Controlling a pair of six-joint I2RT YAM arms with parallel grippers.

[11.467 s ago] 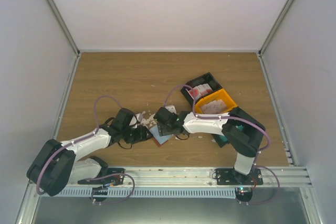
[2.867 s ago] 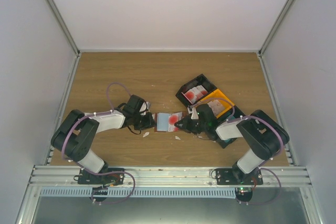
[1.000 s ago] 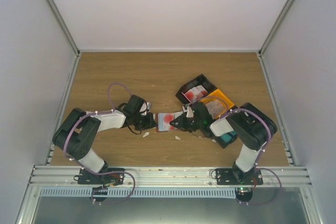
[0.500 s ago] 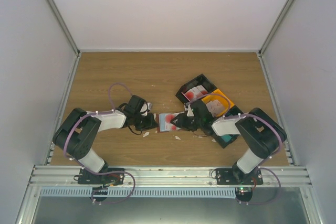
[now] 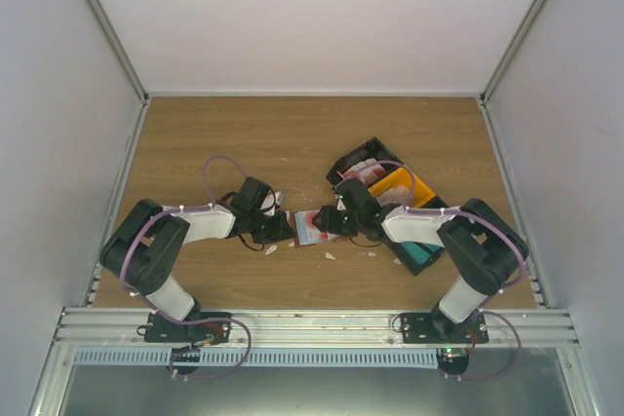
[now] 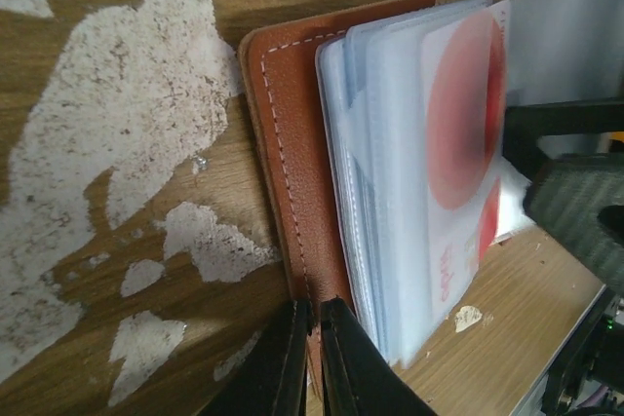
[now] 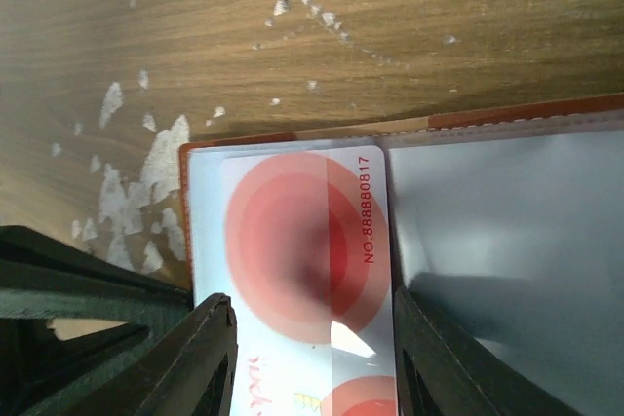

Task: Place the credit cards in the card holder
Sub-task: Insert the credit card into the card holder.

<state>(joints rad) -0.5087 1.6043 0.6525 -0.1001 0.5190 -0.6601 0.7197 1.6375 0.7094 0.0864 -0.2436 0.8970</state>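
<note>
The reddish-brown card holder (image 5: 310,228) lies open on the table between my grippers. My left gripper (image 5: 280,229) is shut on its brown leather edge (image 6: 283,172); its jaws (image 6: 310,314) pinch the stitched border. My right gripper (image 5: 329,225) holds a red-and-white credit card (image 7: 302,241) by its long edges between its fingers (image 7: 310,301). The card lies over the blue-grey inner face, its front part under a clear sleeve (image 6: 458,143). More cards (image 5: 363,170) lie in the black bin.
A black bin (image 5: 343,160) and a yellow bin (image 5: 421,185) stand behind my right arm, with a teal object (image 5: 426,253) beside it. White scraps (image 5: 271,248) lie on the wood near the holder. White scuffed patches (image 6: 117,172) mark the table.
My right gripper has moved left with the card, from the holder's right edge to over its inner face. The left gripper has come down and closed on the holder's edge.
</note>
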